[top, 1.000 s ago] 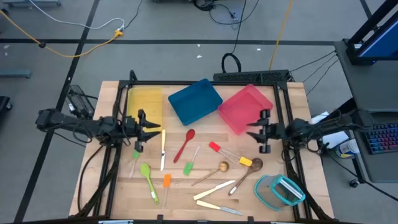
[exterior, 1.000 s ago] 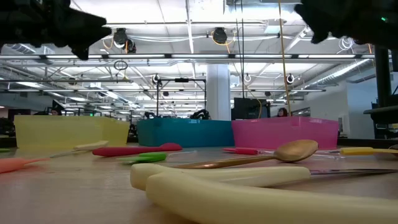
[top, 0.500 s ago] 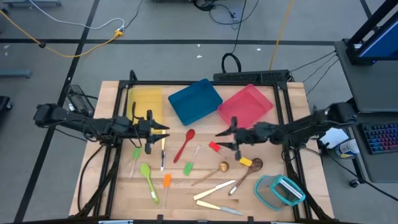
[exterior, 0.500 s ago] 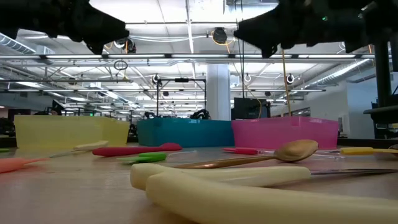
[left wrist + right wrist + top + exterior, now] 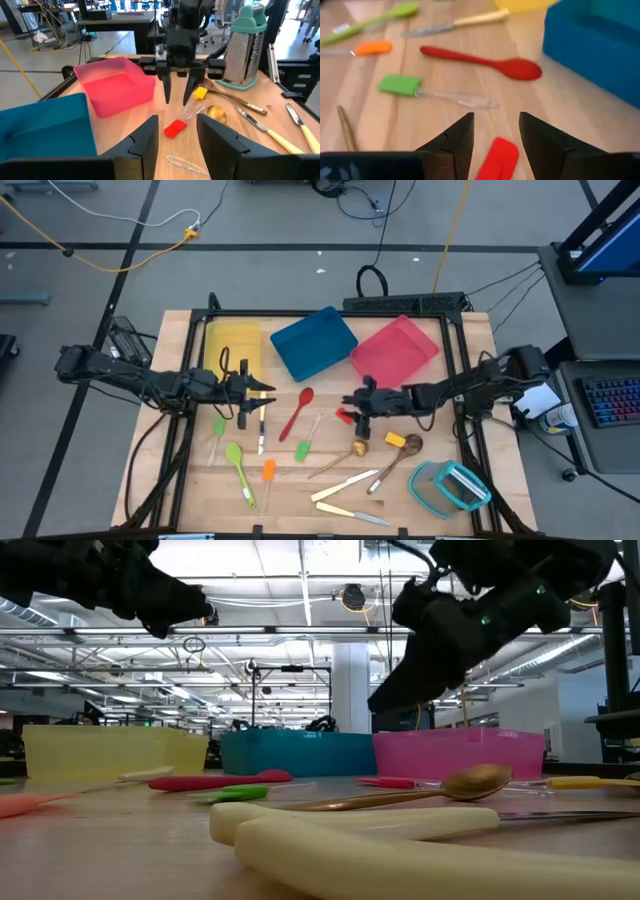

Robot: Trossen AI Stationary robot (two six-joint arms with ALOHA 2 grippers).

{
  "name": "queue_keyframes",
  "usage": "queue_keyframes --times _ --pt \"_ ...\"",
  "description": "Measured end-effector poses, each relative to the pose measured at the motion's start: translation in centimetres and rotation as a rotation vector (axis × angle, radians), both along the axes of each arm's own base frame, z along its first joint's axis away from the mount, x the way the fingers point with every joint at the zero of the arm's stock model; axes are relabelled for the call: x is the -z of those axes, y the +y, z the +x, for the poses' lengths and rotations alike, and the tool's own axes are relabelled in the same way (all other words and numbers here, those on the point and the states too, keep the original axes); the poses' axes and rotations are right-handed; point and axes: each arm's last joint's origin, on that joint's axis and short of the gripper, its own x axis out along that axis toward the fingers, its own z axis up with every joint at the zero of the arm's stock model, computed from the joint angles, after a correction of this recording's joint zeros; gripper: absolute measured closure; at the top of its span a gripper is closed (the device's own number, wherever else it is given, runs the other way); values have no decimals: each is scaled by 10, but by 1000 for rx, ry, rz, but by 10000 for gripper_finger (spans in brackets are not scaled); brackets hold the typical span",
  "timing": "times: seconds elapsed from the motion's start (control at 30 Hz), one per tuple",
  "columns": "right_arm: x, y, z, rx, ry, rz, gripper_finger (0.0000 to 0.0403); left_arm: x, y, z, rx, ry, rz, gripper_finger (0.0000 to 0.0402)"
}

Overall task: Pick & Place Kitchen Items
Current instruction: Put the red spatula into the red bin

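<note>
Right gripper [image 5: 356,405] hangs low over the red-headed spatula [image 5: 345,417], jaws apart, nothing between them; from the right wrist view that red head [image 5: 497,159] sits just ahead of the fingers, partly cut off by the frame edge. Its clear handle is hard to make out from above. Left gripper [image 5: 250,392] hovers above the cream-handled knife [image 5: 262,423], jaws parted and empty, and its arm hides the knife's upper end. In the low view, the near cream knives [image 5: 380,840] block much of the table, but the red spoon [image 5: 215,781] and wooden spoon [image 5: 455,785] show clearly. Open wood lies between the red spoon [image 5: 297,411] and the blue tray [image 5: 313,342]. The pink tray [image 5: 394,354] sits just behind the right gripper. The teal-rimmed container [image 5: 447,485] rests near the table's front right corner.
</note>
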Motion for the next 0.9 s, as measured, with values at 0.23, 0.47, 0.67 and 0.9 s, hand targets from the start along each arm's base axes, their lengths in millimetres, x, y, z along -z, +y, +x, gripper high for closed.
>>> queue_keyframes --times 0.23,0.47,0.67,0.9 --pt "25 0 6 16 70 3 209 0 0 0 0 0 2 266" --pt "44 -2 11 28 100 1 165 2 0 0 0 18 4 266" --pt "58 -11 12 99 146 50 156 3 0 0 0 25 5 266" --pt "65 -17 14 123 153 65 171 5 0 -1 0 51 9 266"
